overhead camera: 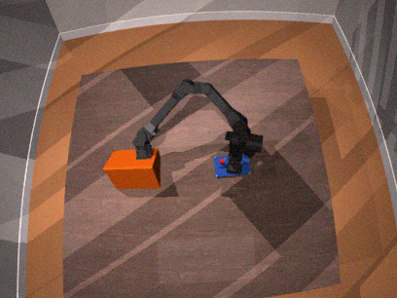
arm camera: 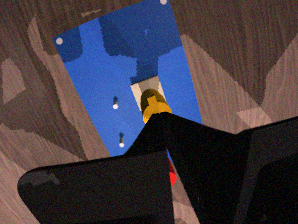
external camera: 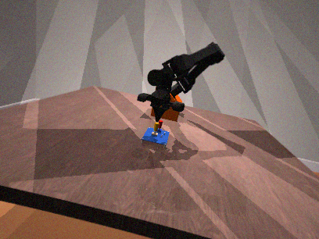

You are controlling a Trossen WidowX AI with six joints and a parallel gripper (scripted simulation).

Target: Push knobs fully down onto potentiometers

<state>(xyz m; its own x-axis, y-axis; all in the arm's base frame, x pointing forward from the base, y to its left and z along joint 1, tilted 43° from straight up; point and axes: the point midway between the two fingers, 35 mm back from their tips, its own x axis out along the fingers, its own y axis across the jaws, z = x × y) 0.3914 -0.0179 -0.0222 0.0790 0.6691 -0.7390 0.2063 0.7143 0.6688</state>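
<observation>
The blue circuit board (overhead camera: pixel 244 162) (external camera: pixel 161 138) (arm camera: pixel 100 70) stands on the table right of centre. A yellow knob (external camera: pixel 156 126) (arm camera: pixel 152 103) sits on its shaft near the board's middle. A red knob (overhead camera: pixel 222 161) (external camera: pixel 160 123) stands beside it; in the wrist view only a sliver of the red knob (arm camera: pixel 173 177) shows between the fingers' bodies. My gripper (overhead camera: pixel 234 164) (external camera: pixel 157 118) (arm camera: pixel 160 120) is shut with nothing between its fingers. It points straight down, with its closed tips right at the top of the yellow knob. In the top view the gripper hides the yellow knob.
The arm's orange base block (overhead camera: pixel 132 169) (external camera: pixel 172 113) stands to the left of the board. The arm arches over from it. A low white wall (overhead camera: pixel 29 161) borders the floor around the table.
</observation>
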